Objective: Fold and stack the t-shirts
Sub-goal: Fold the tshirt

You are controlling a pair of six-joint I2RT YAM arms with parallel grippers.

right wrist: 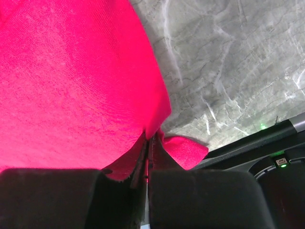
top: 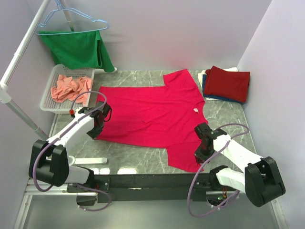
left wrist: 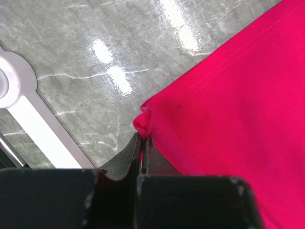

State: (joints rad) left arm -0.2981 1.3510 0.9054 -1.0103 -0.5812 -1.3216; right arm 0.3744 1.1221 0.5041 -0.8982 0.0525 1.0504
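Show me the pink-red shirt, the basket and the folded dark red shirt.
pink-red shirt (top: 147, 117): top view, middle of its spread body.
basket (top: 46, 95): top view, its left wall.
dark red shirt (top: 228, 84): top view, centre of its folded top face.

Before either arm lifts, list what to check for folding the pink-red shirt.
1. The left tool is shut on a corner of the pinkish-red shirt: ok.
2. The right tool is shut on the same shirt's edge: ok.
3. The shirt lies spread flat on the table: ok.
4. Its far sleeve is apart from the folded stack: cannot tell.
5. Each pinch holds enough cloth to survive a lift: cannot tell.
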